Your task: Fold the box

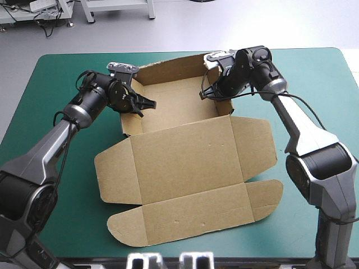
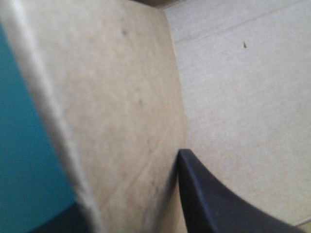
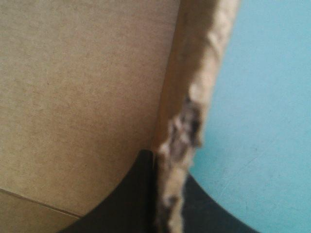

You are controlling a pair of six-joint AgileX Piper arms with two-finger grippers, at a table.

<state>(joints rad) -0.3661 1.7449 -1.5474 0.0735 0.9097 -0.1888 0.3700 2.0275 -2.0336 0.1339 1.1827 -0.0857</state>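
Nearest lies the lid [image 1: 185, 168] of the box [image 1: 168, 115], flat on the teal-green cover [image 1: 50, 78] of the counter, its front flap and rounded ears spread toward the near edge. Behind it the brown board stands up as an open tray [image 1: 176, 106], set toward the counter's far edge, with the far wall [image 1: 168, 70] and both side walls raised. On the left, my left fingers [image 1: 141, 104] are partly closed on the left wall [image 1: 124, 126], the board pinched between them. From my left wrist that wall [image 2: 112, 97] runs up between the fingers: one black finger [image 2: 214, 204] sits inside, over the tray floor [image 2: 243, 87], and the other shows only as a dark sliver on the outer side, where the cover [image 2: 24, 145] appears. Across the middle, the tray floor [image 1: 179, 109] meets the lid along a straight crease. On the right, my right fingers [image 1: 207, 93] grip the right wall [image 1: 225, 106] toward its far end, nearly shut with the board between them. From my right wrist the wall's edge [image 3: 194, 107] rises between the two black fingers [image 3: 126, 199], frayed and dark-scuffed just ahead of them, with the brown inner board [image 3: 82, 87] on one side and the cover [image 3: 262, 97] on the other. My two grips sit well apart, one at each side of the tray.
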